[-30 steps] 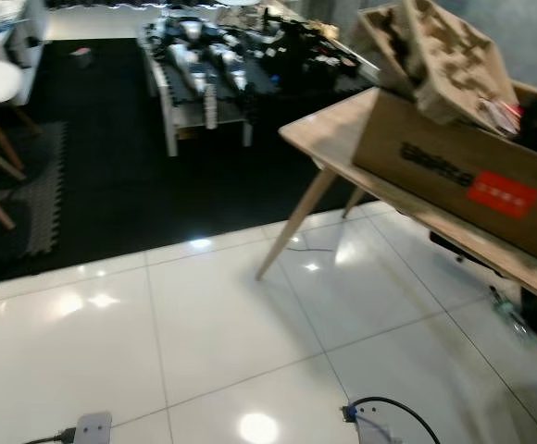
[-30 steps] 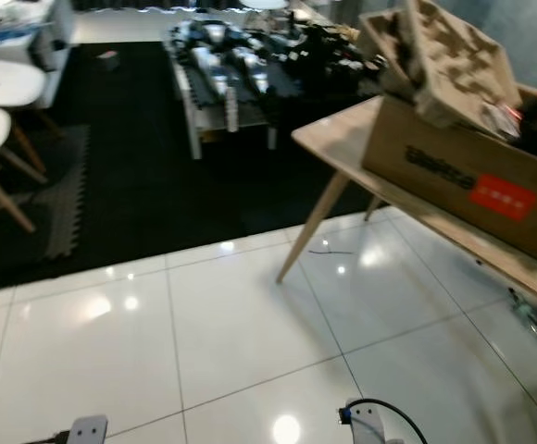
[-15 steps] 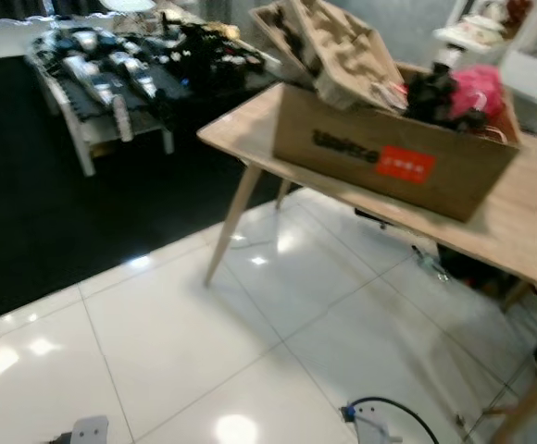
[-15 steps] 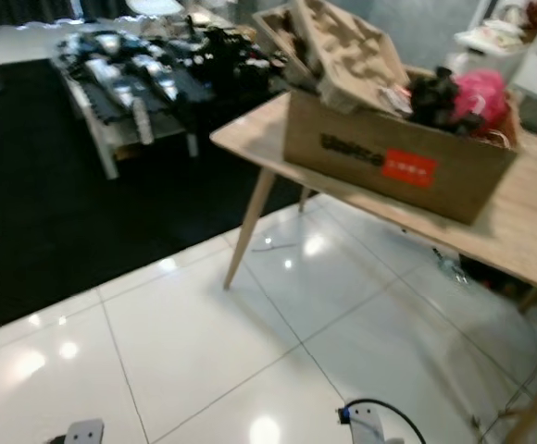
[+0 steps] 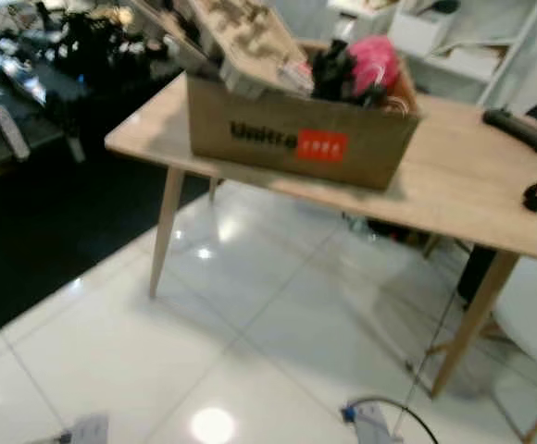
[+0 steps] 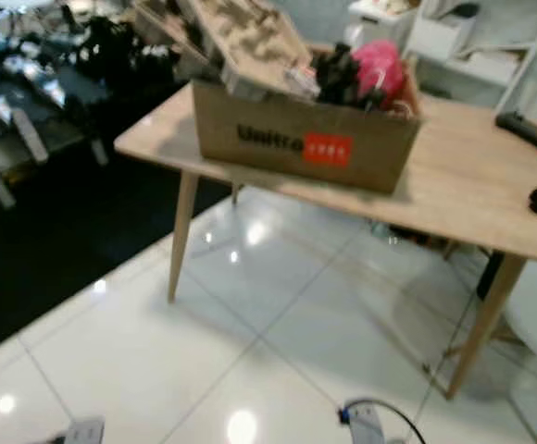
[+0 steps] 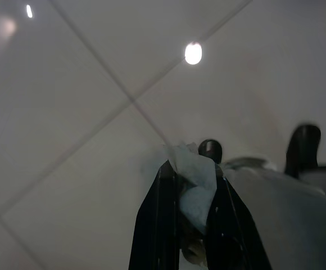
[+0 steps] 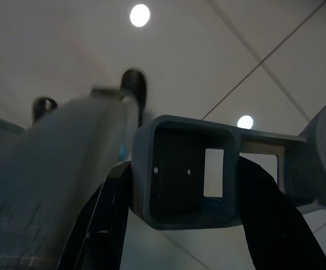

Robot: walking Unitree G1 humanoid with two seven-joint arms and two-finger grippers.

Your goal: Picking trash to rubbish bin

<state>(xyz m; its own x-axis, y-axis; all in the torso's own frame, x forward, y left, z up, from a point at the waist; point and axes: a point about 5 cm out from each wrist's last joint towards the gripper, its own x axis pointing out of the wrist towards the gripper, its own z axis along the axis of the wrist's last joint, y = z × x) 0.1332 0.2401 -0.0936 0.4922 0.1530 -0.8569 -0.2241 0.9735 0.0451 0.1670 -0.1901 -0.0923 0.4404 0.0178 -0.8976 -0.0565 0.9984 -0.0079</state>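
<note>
While left tool (image 7: 191, 185) grips tissue (image 7: 194, 177), "Unitree" cardboard box (image 5: 296, 139) on table (image 5: 472, 185)

One cardboard box (image 5: 296, 139), one table (image 5: 472, 199)

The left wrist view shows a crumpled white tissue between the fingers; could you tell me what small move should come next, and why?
Probably keep turning to look for the bin. The left gripper holds the crumpled white tissue shut between its fingers above the white tiled floor. Ahead stand a light wooden table and a brown cardboard box, but I can make out no rubbish bin.
</note>
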